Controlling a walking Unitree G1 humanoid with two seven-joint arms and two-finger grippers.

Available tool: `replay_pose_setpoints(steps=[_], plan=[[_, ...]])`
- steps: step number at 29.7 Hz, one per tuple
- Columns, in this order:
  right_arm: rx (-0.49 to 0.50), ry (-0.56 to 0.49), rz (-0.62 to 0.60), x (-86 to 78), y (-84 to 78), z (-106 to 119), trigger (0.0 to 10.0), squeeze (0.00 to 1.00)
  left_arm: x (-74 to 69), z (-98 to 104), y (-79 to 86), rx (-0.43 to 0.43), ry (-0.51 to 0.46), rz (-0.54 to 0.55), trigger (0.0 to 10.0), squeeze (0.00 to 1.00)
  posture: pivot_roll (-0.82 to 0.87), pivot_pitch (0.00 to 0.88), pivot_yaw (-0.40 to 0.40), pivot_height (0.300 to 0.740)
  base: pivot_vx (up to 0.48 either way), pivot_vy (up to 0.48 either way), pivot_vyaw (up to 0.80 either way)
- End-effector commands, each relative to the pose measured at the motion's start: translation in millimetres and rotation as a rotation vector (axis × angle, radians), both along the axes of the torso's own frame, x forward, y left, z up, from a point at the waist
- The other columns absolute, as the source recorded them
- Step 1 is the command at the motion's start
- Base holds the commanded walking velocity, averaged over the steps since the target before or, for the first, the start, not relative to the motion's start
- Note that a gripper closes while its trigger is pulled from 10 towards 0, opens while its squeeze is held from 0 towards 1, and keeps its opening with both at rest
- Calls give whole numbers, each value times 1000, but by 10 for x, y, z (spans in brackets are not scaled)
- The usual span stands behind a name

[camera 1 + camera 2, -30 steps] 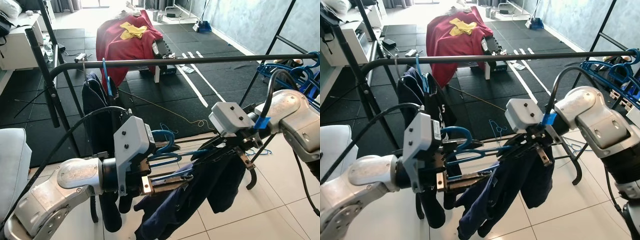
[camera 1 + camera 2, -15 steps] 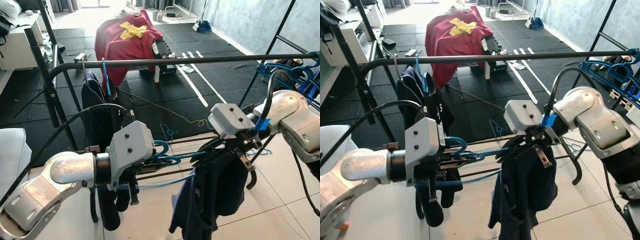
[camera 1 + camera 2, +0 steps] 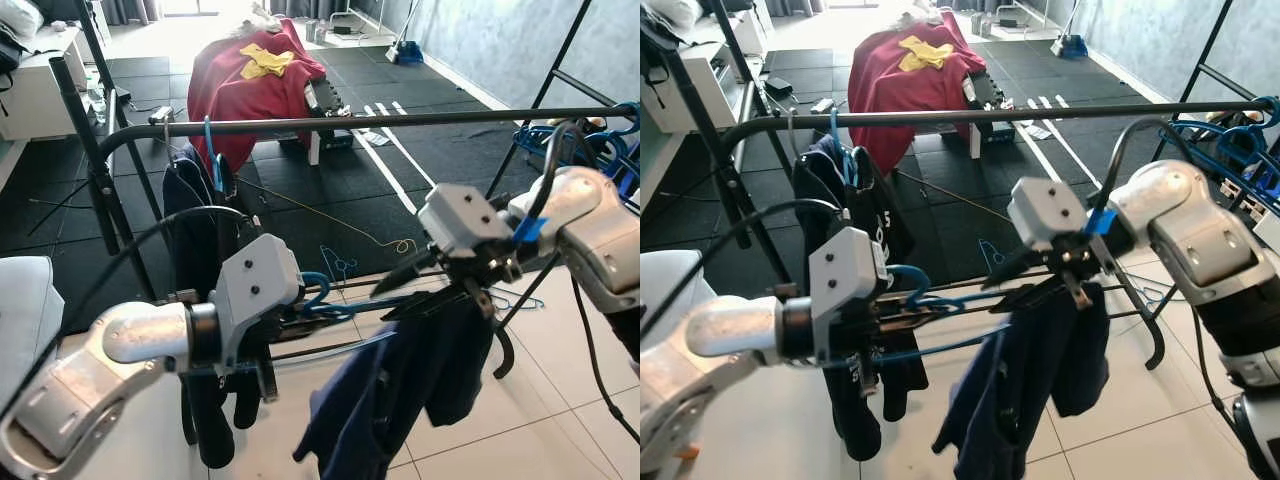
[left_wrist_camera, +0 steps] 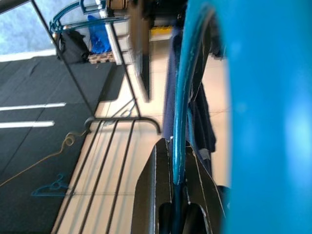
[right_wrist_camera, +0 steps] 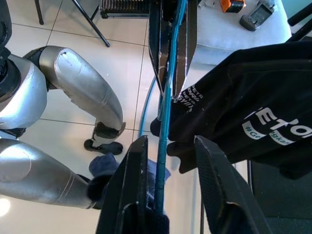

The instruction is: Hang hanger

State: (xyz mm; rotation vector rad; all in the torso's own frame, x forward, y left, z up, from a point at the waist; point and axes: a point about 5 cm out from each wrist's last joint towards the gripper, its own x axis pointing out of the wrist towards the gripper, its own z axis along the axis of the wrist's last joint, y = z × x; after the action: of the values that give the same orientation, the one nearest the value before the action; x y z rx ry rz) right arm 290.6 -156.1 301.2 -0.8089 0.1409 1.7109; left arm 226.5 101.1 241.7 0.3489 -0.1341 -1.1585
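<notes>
The blue hanger [image 3: 940, 300] is held level between both arms, well below the black rail [image 3: 1040, 113] it belongs on — so the hanging itself is, by my judgement, not yet done. The left gripper [image 4: 179, 195] has its fingers clamped on the hanger's thin blue wire near the hook end, and the right gripper [image 5: 163, 190] has its fingers open around the same wire at the far end, where a dark navy garment [image 3: 1025, 380] droops off it toward the tiled floor [image 3: 1120, 430]. Another dark garment [image 3: 195, 220] already hangs near the rail's left end. What remains: lift the hook over the rail, then let go.
</notes>
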Motion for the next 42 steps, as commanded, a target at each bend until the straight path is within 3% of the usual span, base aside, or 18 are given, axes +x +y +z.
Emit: replay_pose_setpoints(steps=[1, 6, 8, 9, 10, 13, 14, 17, 19, 25, 26, 27, 28, 29, 31, 34, 37, 42], plan=[[35, -9, 8, 3, -4, 51, 10000, 1000, -57, 69, -42, -109, 7, -44, 0, 0, -141, 91, -26, 740, 0, 0, 0], [118, -33, 27, -1, 22, 194, 10000, 1000, -132, 76, -146, -267, 63, -103, 0, 0, -150, 74, -27, 740, 0, 0, 0], [290, -84, 11, 30, 36, 475, 10000, 1000, -160, 49, -200, -373, 110, -109, 0, 0, -152, 71, -32, 740, 0, 0, 0], [290, -84, 11, 30, 36, 475, 10000, 1000, -160, 49, -200, -373, 110, -109, 0, 0, -152, 71, -32, 740, 0, 0, 0], [365, -101, -5, 40, 16, 597, 10000, 1000, -157, 23, -202, -387, 123, -96, 0, 0, -152, 72, -31, 740, 0, 0, 0], [365, -101, -5, 40, 16, 597, 10000, 1000, -157, 23, -202, -387, 123, -96, 0, 0, -152, 72, -31, 740, 0, 0, 0], [530, -129, -79, 48, -182, 841, 10000, 1000, -119, -37, -148, -378, 129, -40, 0, 0, -146, 72, -36, 740, 0, 0, 0], [633, -138, -131, 13, -386, 956, 10000, 1000, -89, -42, -86, -375, 122, -6, 0, 0, -148, 76, -35, 740, 0, 0, 0], [661, -144, -153, -14, -475, 978, 10000, 1000, -83, -31, -54, -370, 116, 2, 0, 0, -151, 75, -34, 740, 0, 0, 0], [661, -144, -153, -14, -475, 978, 10000, 1000, -83, -31, -54, -370, 116, 2, 0, 0, -151, 75, -34, 740, 0, 0, 0], [674, -151, -197, -31, -595, 981, 10000, 667, -79, -17, -18, -358, 106, 4, 0, 0, -154, 76, -33, 740, 0, 0, 0], [674, -151, -197, -31, -595, 981, 10000, 667, -79, -17, -18, -358, 106, 4, 0, 0, -154, 76, -33, 740, 0, 0, 0], [628, -93, -228, -109, -789, 870, 10000, 0, -62, 29, 53, -344, 83, 13, 0, 0, -156, 77, -35, 740, 0, 0, 0], [590, -17, -250, -193, -946, 756, 10000, 0, -52, 82, 114, -338, 59, 18, 0, 0, -155, 78, -36, 740, 0, 0, 0], [570, 40, -284, -244, -1080, 655, 10000, 0, -45, 129, 157, -325, 34, 20, 0, 0, -158, 73, -34, 740, 0, 0, 0], [570, 40, -284, -244, -1080, 655, 10000, 0, -45, 129, 157, -325, 34, 20, 0, 0, -158, 73, -34, 740, 0, 0, 0], [596, 123, -336, -280, -1251, 525, 10000, 0, -64, 208, 201, -318, -1, 0, 0, 0, -158, 73, -30, 740, 0, 0, 0], [605, 170, -365, -282, -1307, 402, 10000, 0, -103, 286, 251, -333, -24, -29, 0, 0, -151, 79, -27, 740, 0, 0, 0]])
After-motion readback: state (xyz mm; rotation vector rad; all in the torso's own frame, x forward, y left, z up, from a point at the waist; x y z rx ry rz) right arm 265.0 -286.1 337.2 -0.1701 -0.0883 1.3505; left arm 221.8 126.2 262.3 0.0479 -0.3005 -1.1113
